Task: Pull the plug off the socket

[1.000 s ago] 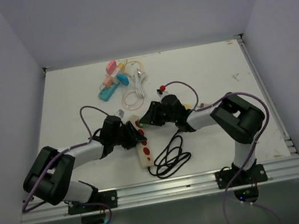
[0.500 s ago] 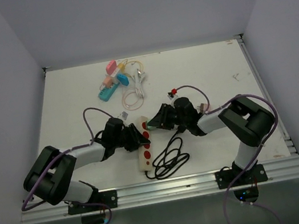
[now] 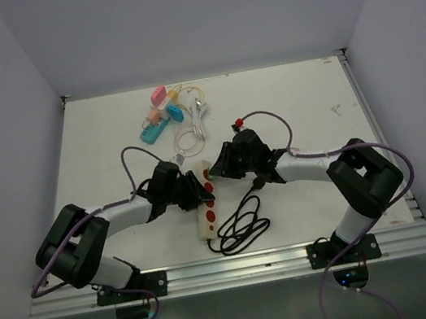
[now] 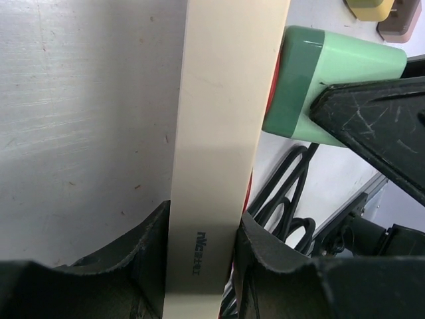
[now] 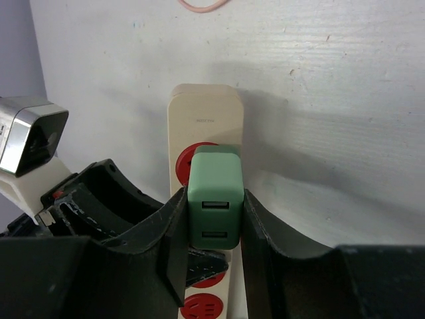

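At frame centre, the left gripper (image 3: 196, 194) is clamping the power strip (image 3: 206, 220) as an anchor while the right gripper (image 3: 215, 172) is pinching the green plug (image 5: 214, 176) to pull it.

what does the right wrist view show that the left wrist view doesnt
Only the right wrist: the two USB ports on the plug, the strip from above with its rounded end and red socket faces, and the right gripper clamped on the plug.
Only the left wrist: the black cable coiled beyond the strip, the printing on the strip's side, and the left gripper clamped on the strip.
Both: the green plug against the cream strip, on the white table.
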Controlling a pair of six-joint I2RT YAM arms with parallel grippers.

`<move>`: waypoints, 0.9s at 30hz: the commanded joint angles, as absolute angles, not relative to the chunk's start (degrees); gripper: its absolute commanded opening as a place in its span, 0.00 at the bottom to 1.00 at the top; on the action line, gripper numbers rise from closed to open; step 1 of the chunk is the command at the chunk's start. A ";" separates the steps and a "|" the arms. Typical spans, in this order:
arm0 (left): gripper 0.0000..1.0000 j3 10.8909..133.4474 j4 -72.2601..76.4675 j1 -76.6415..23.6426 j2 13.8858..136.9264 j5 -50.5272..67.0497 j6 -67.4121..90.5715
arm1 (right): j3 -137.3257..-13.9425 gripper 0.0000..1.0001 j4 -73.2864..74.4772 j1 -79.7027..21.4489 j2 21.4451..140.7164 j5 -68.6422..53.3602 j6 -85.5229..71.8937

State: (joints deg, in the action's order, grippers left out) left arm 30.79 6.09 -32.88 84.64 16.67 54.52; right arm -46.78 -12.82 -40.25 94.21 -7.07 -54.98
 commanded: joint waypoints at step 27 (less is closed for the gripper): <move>0.00 26.81 -0.97 -30.41 82.71 8.95 50.45 | -26.99 0.00 -20.82 -12.49 76.65 -22.15 -51.15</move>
